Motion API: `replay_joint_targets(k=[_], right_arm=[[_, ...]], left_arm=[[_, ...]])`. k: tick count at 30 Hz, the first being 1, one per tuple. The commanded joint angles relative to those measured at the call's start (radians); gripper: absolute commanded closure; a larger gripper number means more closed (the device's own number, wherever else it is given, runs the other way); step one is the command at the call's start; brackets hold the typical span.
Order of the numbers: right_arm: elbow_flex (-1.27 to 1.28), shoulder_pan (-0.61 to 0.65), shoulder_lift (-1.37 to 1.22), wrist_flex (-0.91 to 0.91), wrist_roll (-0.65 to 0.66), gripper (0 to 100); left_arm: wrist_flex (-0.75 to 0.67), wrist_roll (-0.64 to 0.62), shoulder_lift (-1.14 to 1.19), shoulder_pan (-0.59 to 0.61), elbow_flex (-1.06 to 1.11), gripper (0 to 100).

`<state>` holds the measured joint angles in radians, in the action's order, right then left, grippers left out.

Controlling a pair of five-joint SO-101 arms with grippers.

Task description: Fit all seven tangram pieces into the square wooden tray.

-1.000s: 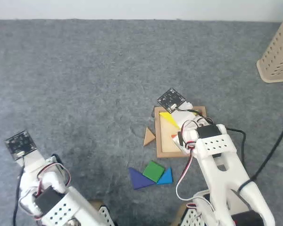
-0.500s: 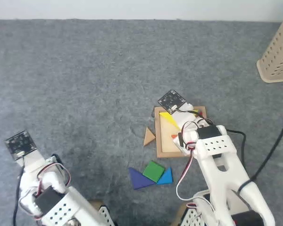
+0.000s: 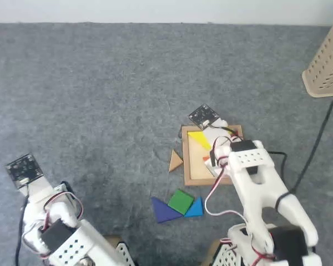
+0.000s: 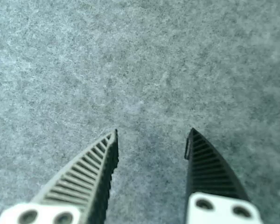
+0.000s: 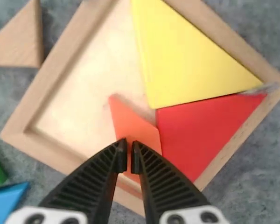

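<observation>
A grey, felt-like covering is lying over the whole tabletop, its nap showing mottled lighter and darker patches across the high view. At the upper right of the frame a beige perforated container is standing on that grey surface, its wall pierced with rows of small slots and its base flaring out slightly; the frame edge is cutting off most of it. Along the top edge a pale strip of wall is running behind the tabletop.
</observation>
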<state>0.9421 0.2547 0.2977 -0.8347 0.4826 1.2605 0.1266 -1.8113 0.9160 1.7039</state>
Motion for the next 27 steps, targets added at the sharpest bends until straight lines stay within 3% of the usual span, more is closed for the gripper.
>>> replay_joint_targets(k=[1,14,27], right_arm=[[-0.046,-0.007,-0.044,0.019,-0.008,98.2],[-0.104,0.136,-0.070,0.013,-0.077,98.2],[-0.479,0.193,-0.458,-0.064,-0.155,98.2]], left_arm=[[0.003,-0.009,-0.011,-0.002,-0.019,77],[0.003,-0.009,-0.011,-0.002,-0.019,77],[0.003,-0.009,-0.011,-0.002,-0.019,77]])
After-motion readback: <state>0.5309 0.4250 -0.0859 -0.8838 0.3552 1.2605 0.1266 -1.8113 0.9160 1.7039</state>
